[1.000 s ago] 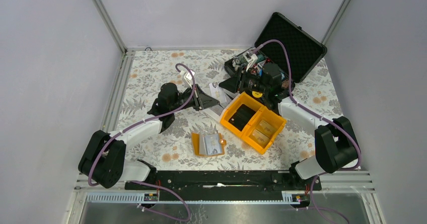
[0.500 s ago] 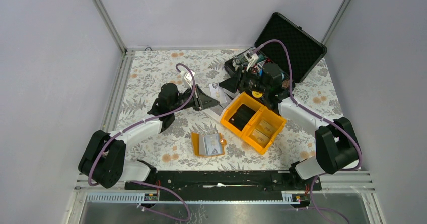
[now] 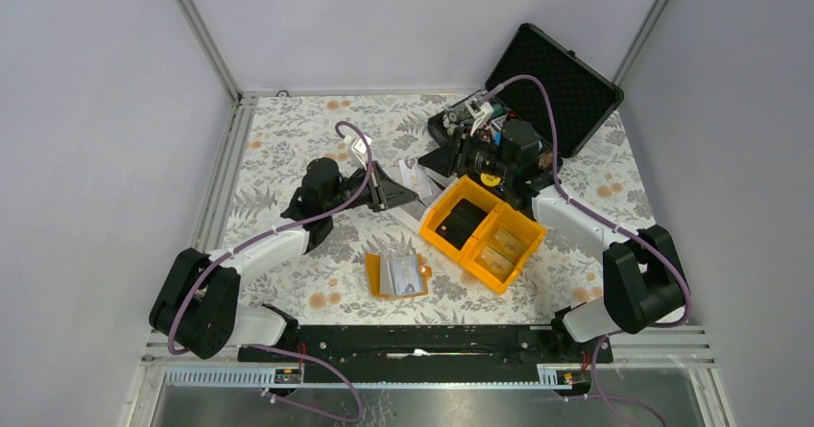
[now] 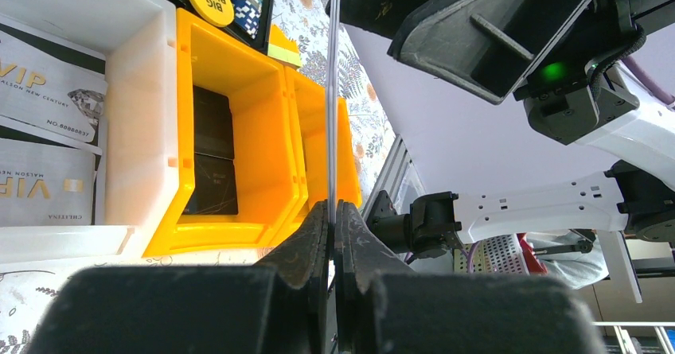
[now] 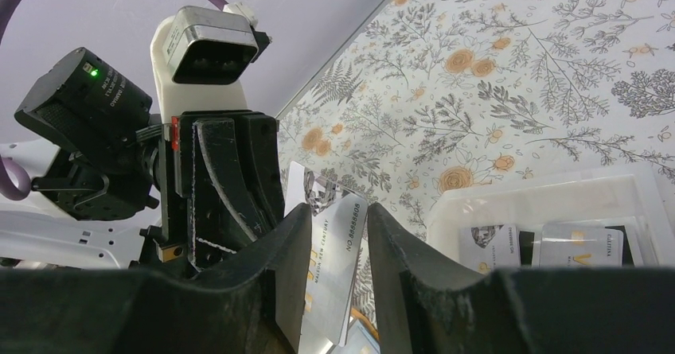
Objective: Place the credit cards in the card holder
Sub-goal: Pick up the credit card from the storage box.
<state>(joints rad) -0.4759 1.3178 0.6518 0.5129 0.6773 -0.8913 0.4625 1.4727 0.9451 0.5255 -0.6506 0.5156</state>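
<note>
Credit card (image 4: pixel 333 91) stood edge-on, pinched at its lower end by the left fingers (image 4: pixel 306 247), its upper part inside the gap of the released right fingers (image 5: pixel 267 282), while the card holder (image 3: pixel 398 275) lay open on the desk (image 3: pixel 288 139) at 6 o'clock from both.

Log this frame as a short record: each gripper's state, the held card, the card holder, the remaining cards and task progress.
left gripper: jaws shut on one credit card
right gripper: jaws open, that card seen through the gap; contact unclear
card holder: lying open, apart from both grippers
other cards: flat in white tray beside orange bin
progress: held card not yet in the holder
</note>
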